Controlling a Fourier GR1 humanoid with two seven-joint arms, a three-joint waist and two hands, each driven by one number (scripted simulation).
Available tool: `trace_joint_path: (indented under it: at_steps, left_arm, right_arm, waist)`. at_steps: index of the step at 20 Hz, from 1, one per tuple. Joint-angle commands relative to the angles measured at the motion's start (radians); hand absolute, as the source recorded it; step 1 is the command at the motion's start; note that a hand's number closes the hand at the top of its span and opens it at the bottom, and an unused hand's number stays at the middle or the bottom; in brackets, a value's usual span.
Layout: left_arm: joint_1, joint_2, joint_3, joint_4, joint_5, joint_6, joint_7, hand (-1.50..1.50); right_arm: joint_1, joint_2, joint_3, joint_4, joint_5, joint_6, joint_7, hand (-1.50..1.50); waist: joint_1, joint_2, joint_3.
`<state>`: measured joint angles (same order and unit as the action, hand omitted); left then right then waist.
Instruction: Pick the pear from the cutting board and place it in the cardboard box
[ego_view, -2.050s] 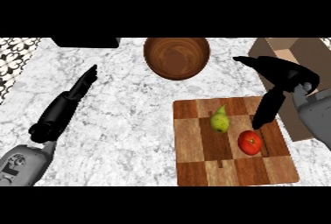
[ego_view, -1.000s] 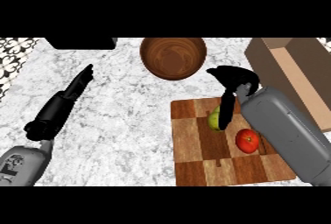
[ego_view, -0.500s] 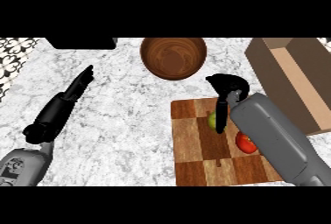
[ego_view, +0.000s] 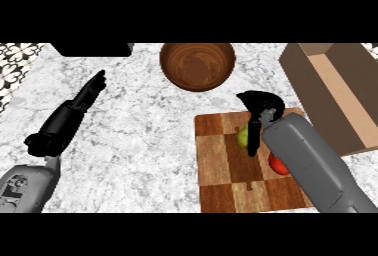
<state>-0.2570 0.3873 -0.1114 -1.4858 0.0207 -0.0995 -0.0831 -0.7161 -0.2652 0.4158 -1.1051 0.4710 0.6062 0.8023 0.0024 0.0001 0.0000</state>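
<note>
1. Pear (ego_view: 242, 136), green, sits on the cutting board (ego_view: 221, 165), upper middle of it, mostly hidden behind the right hand; only its left side shows.
2. Right hand (ego_view: 260, 107) is directly over the pear, fingers (ego_view: 252, 140) pointing down along the pear's right side and touching or nearly touching it. Can't tell whether they have closed round the fruit or just hang beside it.
3. Right forearm (ego_view: 310, 160), grey, runs from the lower right edge up across the board and covers its right half.
4. Red fruit (ego_view: 276, 165), probably a tomato, on the board just below and right of the pear, half under the forearm.
5. Cutting board is a brown checkered wood slab lying flat on the marble counter (ego_view: 140, 150).
6. Cardboard box (ego_view: 339, 95), open top, stands right of the board, near its upper right corner, apart from the pear.
7. Wooden bowl (ego_view: 197, 66) sits on the counter above the board, near the top edge.
8. Left hand (ego_view: 90, 90) rests at the left over the counter, fingers straight and together, holding nothing, well apart from the board.
9. Dark object (ego_view: 92, 48) at top left edge, cut off.
</note>
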Motion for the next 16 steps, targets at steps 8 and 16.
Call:
trace_joint_path:
  at_steps: [8, 16]
  left_arm:
    - [0.002, -0.052, 0.043, 0.006, -0.047, -0.044, -0.001, 0.00]
    - [0.069, -0.051, 0.081, -0.110, -0.051, -0.082, 0.041, 0.00]
  right_arm:
    - [0.039, 0.068, -0.032, 0.095, 0.156, -0.012, -0.035, -1.50]
    - [0.082, 0.036, -0.091, 0.205, 0.231, -0.079, -0.219, -1.50]
  waist:
    - [-0.001, 0.001, 0.000]
    - [0.006, 0.001, 0.000]
